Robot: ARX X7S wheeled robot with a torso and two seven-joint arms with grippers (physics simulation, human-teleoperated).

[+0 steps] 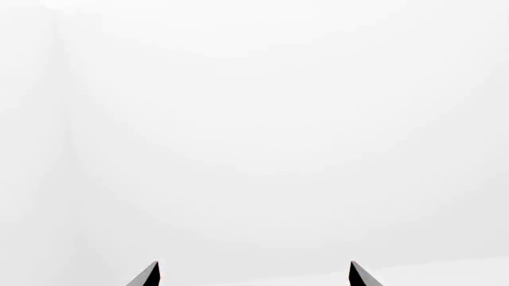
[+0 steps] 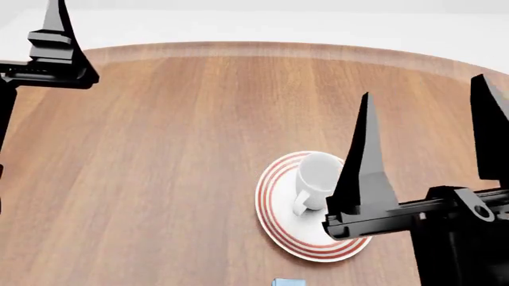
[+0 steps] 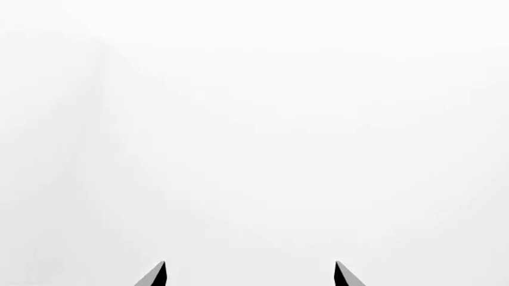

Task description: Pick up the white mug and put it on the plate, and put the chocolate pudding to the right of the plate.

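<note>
Mug on the plate; the pudding step is what remains.

In the head view the white mug (image 2: 318, 179) stands upright on the plate (image 2: 275, 205) at lower centre, handle toward the bottom of the frame. Only a blue corner of the chocolate pudding (image 2: 287, 282) shows at the bottom edge, just below the plate. The right gripper (image 2: 421, 119) rises at the right with its two fingers spread wide and holding nothing; the left gripper (image 1: 254, 274), also spread and empty, sits upper left. The next move likely calls for reaching down to the carton, grasping it and carrying it right of the plate.
</note>
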